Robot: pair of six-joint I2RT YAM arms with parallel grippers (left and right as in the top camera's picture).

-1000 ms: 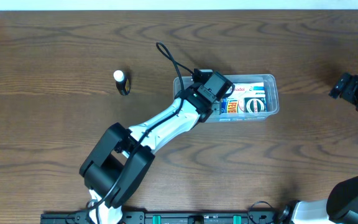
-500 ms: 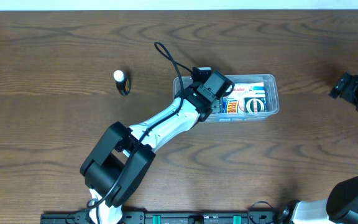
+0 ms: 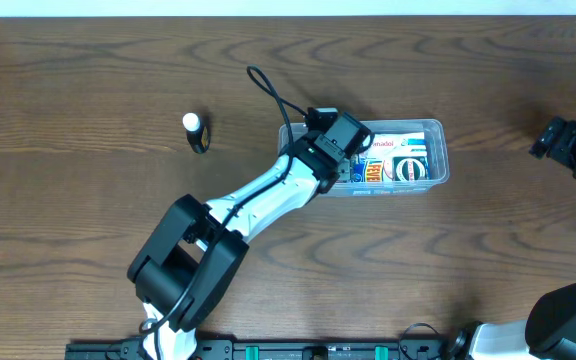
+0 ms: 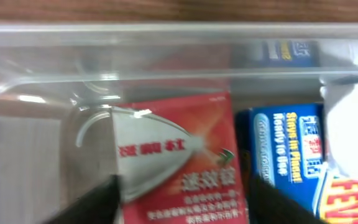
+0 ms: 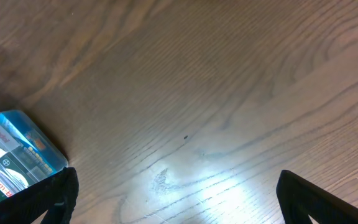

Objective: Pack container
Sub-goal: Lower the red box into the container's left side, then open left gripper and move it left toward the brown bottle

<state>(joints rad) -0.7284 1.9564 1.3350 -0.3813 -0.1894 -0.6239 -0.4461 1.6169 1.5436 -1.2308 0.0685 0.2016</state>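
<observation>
The clear container (image 3: 438, 150) lies right of the table's middle with several small boxes in it. My left gripper (image 3: 351, 166) reaches down into its left end. In the left wrist view a red box (image 4: 185, 155) lies flat on the container's floor, below the rim (image 4: 166, 28). My left gripper (image 4: 182, 208) has a dark finger on either side of the red box. A blue box (image 4: 284, 149) lies just to the right of it. My right gripper (image 5: 179, 205) stands open over bare wood at the far right (image 3: 563, 140).
A small black item with a white cap (image 3: 195, 130) stands on the table left of the container. A black cable (image 3: 268, 90) loops up from the left wrist. The right wrist view catches the container's corner (image 5: 45, 152) at its left edge.
The left wrist has shifted slightly to the left over the container's left end. The right arm has not moved.
</observation>
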